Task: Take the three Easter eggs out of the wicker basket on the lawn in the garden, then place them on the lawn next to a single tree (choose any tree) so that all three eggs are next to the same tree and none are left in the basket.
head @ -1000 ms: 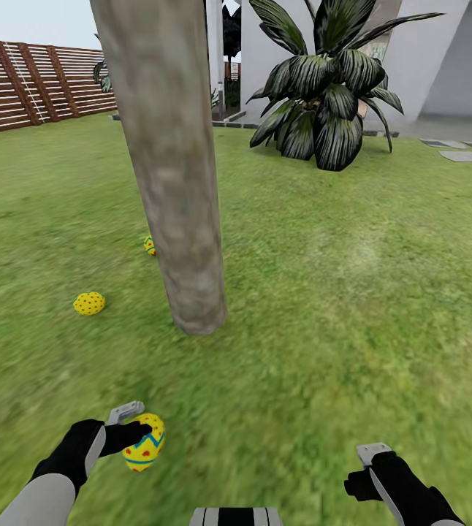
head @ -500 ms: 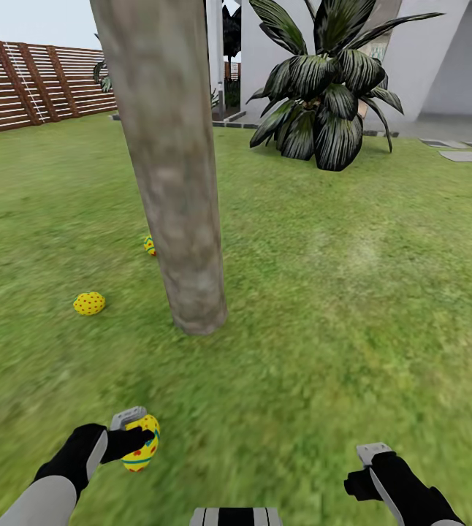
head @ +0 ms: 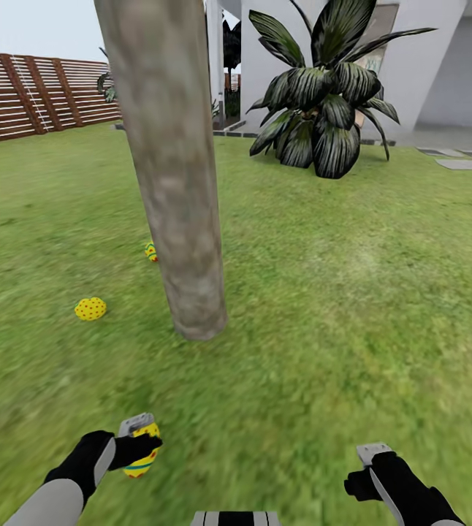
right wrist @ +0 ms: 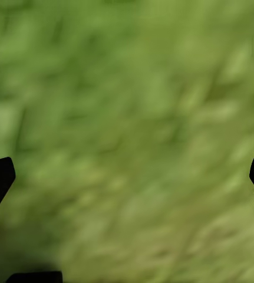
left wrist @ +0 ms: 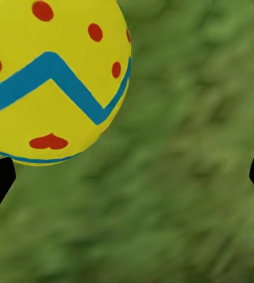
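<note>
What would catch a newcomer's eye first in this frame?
The thick grey-brown tree trunk rising mid-lawn, with a yellow red-dotted egg on the grass to its left and another egg half hidden at the trunk's left edge. Near the robot, the left gripper has a third egg at its fingers, on the lawn.

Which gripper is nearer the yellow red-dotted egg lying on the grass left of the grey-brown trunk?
Left. The left gripper sits almost straight below that dotted egg in the head view; the right gripper is far across, beyond the trunk.
</note>
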You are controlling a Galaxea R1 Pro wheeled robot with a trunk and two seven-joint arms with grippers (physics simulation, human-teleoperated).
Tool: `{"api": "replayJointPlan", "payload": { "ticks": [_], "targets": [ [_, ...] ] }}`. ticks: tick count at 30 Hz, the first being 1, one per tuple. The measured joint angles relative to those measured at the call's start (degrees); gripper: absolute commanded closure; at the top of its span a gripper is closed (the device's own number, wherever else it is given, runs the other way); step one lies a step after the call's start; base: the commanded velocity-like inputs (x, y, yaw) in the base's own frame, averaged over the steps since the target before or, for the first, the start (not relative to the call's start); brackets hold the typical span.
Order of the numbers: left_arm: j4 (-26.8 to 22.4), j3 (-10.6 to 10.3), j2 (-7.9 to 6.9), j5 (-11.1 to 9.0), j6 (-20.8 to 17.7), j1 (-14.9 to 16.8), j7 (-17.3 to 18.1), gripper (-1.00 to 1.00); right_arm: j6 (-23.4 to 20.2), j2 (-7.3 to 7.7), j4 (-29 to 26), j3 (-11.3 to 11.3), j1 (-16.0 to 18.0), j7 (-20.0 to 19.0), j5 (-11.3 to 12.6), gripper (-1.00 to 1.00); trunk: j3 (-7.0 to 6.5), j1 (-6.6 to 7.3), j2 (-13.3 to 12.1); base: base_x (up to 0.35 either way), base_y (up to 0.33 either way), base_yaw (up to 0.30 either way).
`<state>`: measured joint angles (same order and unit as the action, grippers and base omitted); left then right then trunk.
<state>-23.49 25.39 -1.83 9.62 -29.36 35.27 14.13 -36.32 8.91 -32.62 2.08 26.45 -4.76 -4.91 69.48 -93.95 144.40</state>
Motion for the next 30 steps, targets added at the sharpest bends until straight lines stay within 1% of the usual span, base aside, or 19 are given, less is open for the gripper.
{"api": "replayJointPlan", "payload": {
  "ticks": [7,9,16,30],
  "targets": [
    [1.33,0.07,0.01,-0.1,0.01,-0.01,-0.01,-1.0,0.07,0.0,0.02,0.0,0.01,0.0,0.0,-1.0,-1.55,0.18,-0.09,-0.004,0.001,0.0],
    [1.49,0.08,-0.01,-0.08,0.02,0.01,-0.04,-1.0,0.07,0.0,0.03,0.0,0.0,0.0,0.0,-1.0,-2.0,0.22,-0.12,-0.147,0.052,0.0],
    [1.59,0.08,-0.06,-0.04,-0.01,-0.03,-0.06,-1.0,0.08,0.0,0.05,0.01,0.02,-0.01,0.0,-1.0,-3.55,0.38,-0.22,-0.285,0.12,0.0],
    [1.81,0.08,0.02,-0.04,-0.01,-0.05,-0.06,-1.0,0.09,0.05,0.06,-0.14,0.0,-0.01,0.0,-1.0,-6.65,0.74,-0.4,-0.297,0.174,0.0]
  ]
}}
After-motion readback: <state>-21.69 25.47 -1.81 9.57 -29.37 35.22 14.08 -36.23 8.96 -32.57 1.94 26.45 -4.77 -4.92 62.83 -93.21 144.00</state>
